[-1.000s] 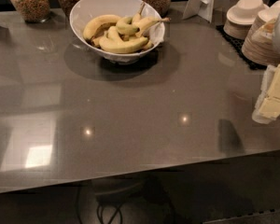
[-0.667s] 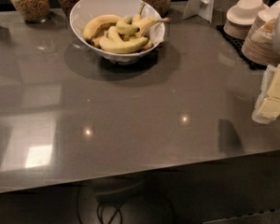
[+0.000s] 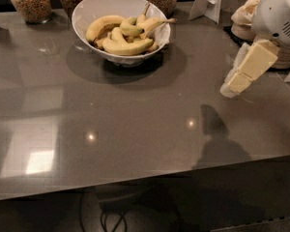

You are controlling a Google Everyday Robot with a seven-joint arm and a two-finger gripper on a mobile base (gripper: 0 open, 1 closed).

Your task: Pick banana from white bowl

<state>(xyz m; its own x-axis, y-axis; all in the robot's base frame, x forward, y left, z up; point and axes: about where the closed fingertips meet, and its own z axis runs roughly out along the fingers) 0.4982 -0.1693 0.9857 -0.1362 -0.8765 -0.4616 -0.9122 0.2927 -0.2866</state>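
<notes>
The large white bowl stands at the back of the grey table, left of centre. It holds several yellow bananas, some with greenish ends, their stems pointing up and right. My gripper, cream-coloured on a white arm, hangs above the table at the right. It is well to the right of the bowl and nearer the front, apart from it and holding nothing. Its shadow falls on the table below it.
Glass jars of grains line the back edge behind the bowl. A white card stand and stacked pale paper bowls and plates sit at the back right, behind my arm. The table's front edge runs across below, with cables under it.
My gripper has moved left and slightly up, from the right edge toward the bowl. The bowl and bananas have not moved.
</notes>
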